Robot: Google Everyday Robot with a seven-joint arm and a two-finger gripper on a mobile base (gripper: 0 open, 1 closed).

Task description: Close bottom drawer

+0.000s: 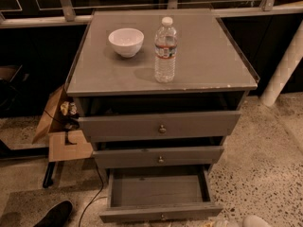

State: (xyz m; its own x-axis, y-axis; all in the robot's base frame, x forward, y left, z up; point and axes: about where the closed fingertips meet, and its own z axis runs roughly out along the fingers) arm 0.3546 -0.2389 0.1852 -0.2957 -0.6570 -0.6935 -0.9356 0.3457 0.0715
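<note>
Your main risk is a glancing push. The end effector (254, 221) shows only as a pale rounded part at the very bottom edge of the view, just off the right front corner of the bottom drawer (158, 193). If you drive in from there, you would likely catch the drawer's right side wall or corner rather than its front, and it could skew on its runners and jam partway. You cannot tell whether the end effector is apart or together, since almost all of it lies out of view. Settle that before contact, because it could snag the small knob (163, 216) instead of pressing flat. A hard shove might also rock the cabinet, and the water bottle (165, 51), which stands upright on the surface (208, 56) beside the white bowl (126, 41), could tip. The middle drawer (158, 157) and the top drawer (161, 126), above and to the left of the end effector, both stand slightly out; a push that lands too high would move the wrong one

The bottom drawer lies just to the left of the end effector, pulled well out of the cabinet with its inside open to view. Its front panel sits roughly level with the end effector, knob at its centre, further left. In my judgement you need to come left in front of that panel, then press toward the cabinet
</note>
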